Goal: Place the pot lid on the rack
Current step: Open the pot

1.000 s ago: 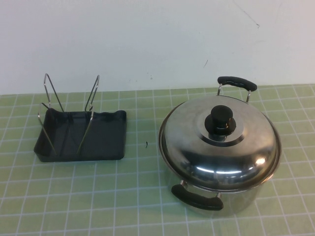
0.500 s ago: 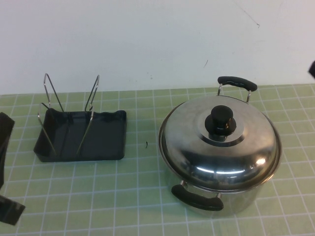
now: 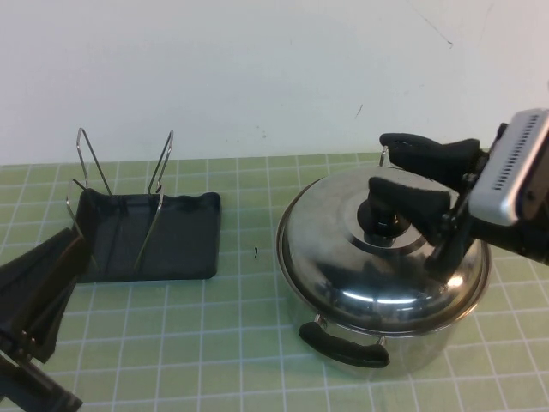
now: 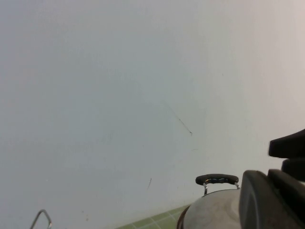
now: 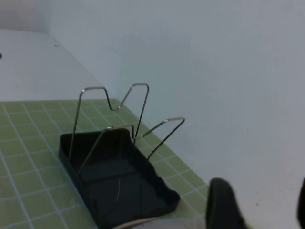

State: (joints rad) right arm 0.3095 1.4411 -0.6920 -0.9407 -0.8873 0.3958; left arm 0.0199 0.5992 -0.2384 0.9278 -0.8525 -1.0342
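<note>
The pot lid (image 3: 360, 266) is shiny and domed, and it sits on the steel pot (image 3: 420, 348) at the right. My right gripper (image 3: 393, 170) has come in from the right and is open just above the lid. One finger covers part of the black knob (image 3: 383, 225) and the other is near the pot's far handle. In the right wrist view this gripper (image 5: 262, 206) is open and empty. The rack (image 3: 146, 236) is a dark tray with wire loops at the left, also seen in the right wrist view (image 5: 119, 183). My left gripper (image 3: 50, 287) is at the lower left, just in front of the rack.
The pot's near black handle (image 3: 343, 345) faces the front edge. A white wall stands behind the green gridded mat (image 3: 249, 343). The left wrist view shows the pot's far handle (image 4: 217, 179) and part of the lid (image 4: 212, 212).
Both arms have come into view. My right gripper moved in from the right over the lid's knob. My left arm rose at the lower left, towards the rack.
</note>
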